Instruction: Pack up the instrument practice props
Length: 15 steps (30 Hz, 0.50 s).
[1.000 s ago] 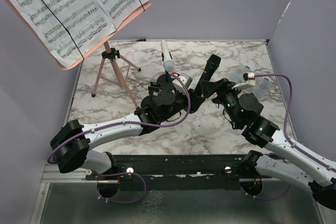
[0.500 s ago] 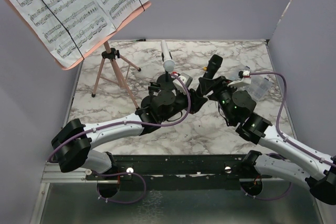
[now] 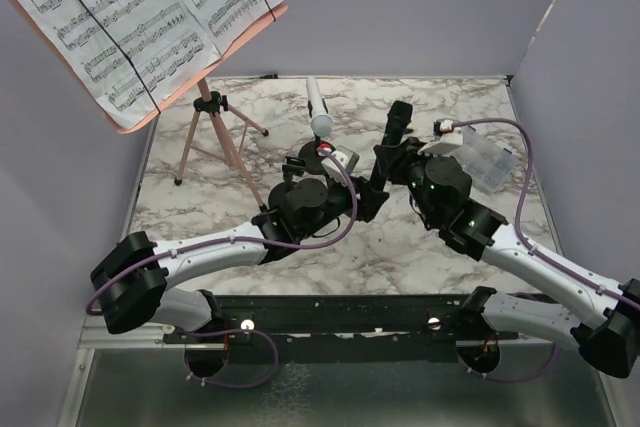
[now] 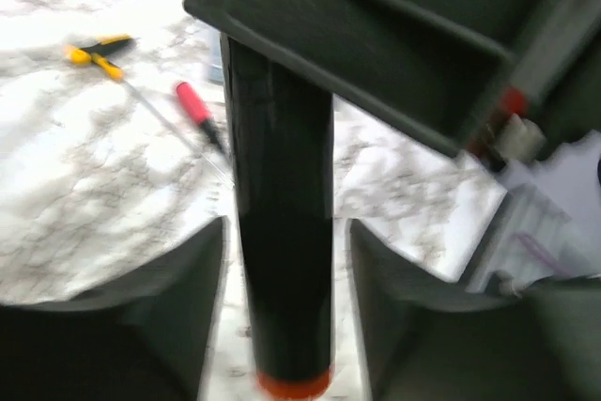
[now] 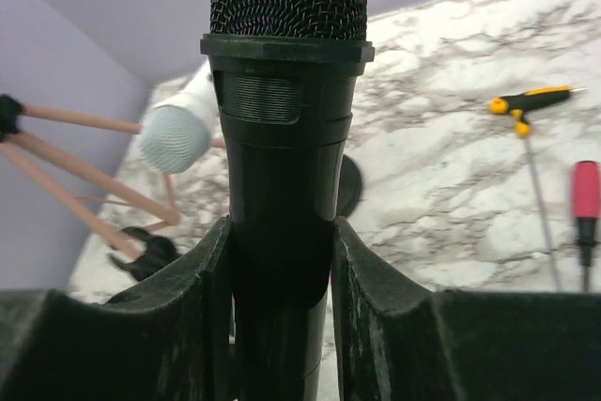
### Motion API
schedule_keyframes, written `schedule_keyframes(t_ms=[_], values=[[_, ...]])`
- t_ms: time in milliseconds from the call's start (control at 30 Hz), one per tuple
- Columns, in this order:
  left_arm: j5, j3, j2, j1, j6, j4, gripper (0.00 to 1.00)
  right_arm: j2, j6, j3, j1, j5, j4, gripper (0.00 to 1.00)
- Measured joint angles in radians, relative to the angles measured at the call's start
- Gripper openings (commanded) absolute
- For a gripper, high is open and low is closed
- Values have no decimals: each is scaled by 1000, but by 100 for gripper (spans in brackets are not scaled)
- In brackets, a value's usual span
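Two arms reach in from the near edge of the marble table [image 3: 400, 247] and meet at the black microphone [image 3: 398, 123], which is held in the air above the middle of the tabletop with its mesh head pointing away from the arm bases. The right gripper [image 5: 280, 232] is clenched on the black microphone just below the collar of its head, both fingers pressed flat against its sides. The left gripper [image 4: 286, 227] is released. Its fingers [image 4: 178, 298] straddle the black microphone's lower shaft, with a sliver of pale marble showing on each side, so they do not touch it. An orange ring marks the shaft's end. Just right of the black microphone lies the clear compartment box [image 3: 490, 162], partly behind the right wrist. Also on that side, flat on the marble, are a red-handled screwdriver [image 5: 584, 194] and a yellow-handled tool [image 5: 531, 105], set apart from each other. A dark round base [image 5: 349, 185] shows just behind the black microphone in the right wrist view. To the black microphone's left is the white microphone [image 3: 317, 107], its pale mesh head toward the arms. Farther left of the black microphone and well apart from it stands the pink tripod music rest [image 3: 215, 137]. Its board is tilted and carries white sheet-music pages [image 3: 130, 17] crossed by thin black cords.
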Motion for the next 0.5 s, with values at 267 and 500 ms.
schedule_keyframes(t_ms=[267,500], values=[[-132,-5,-82,0,89,-173,91,172,-140,165,-201,-49,-217,1],[-220,-76,-224,48,96,-359,99,309,-272,212,-383,-118,-298,1]])
